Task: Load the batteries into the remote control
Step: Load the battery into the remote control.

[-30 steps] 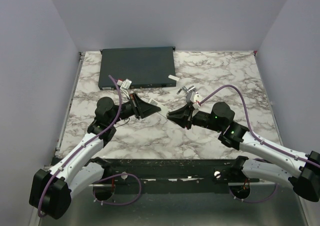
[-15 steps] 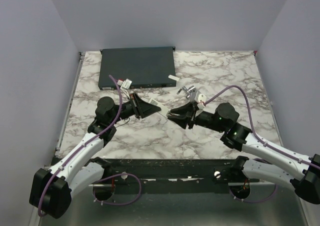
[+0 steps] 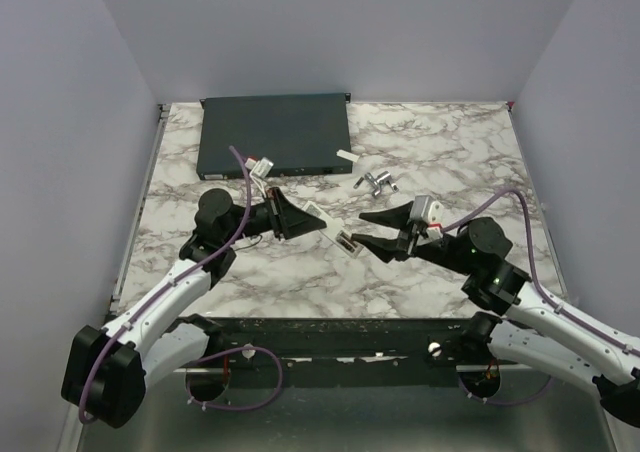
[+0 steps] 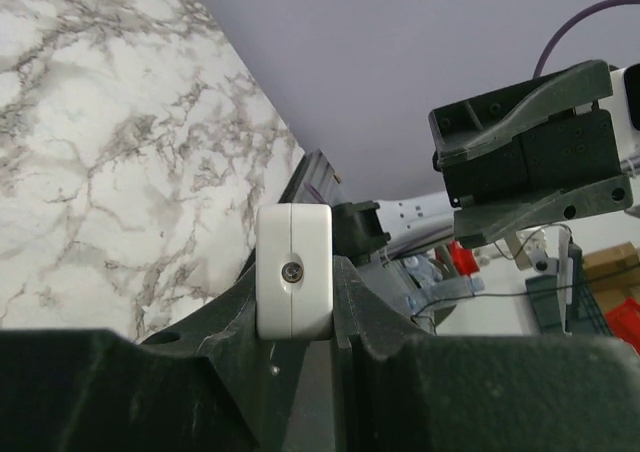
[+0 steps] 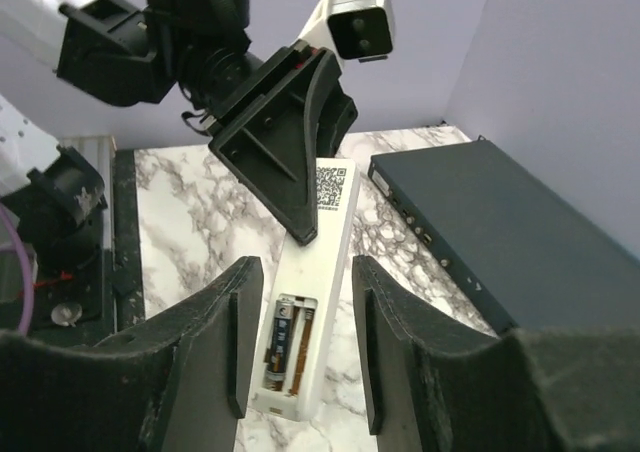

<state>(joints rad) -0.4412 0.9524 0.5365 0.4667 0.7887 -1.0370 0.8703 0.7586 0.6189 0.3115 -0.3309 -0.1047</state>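
My left gripper is shut on the white remote control and holds it level above the table. In the left wrist view the remote's end sits clamped between the fingers. The right wrist view shows the remote back side up with its battery bay open. One dark battery lies in the bay. Beside it is a thin copper-coloured strip; I cannot tell if that is a battery. My right gripper is open and empty, its fingers either side of the remote's free end, not touching it.
A large flat dark-grey box lies at the back left and also shows in the right wrist view. A small white piece lies by its right edge. Small grey pieces lie on the marble behind the right gripper.
My right gripper has drawn back to the right, off the remote, and its jaws are open. The remote's open end now shows past the left gripper, which has hardly moved.
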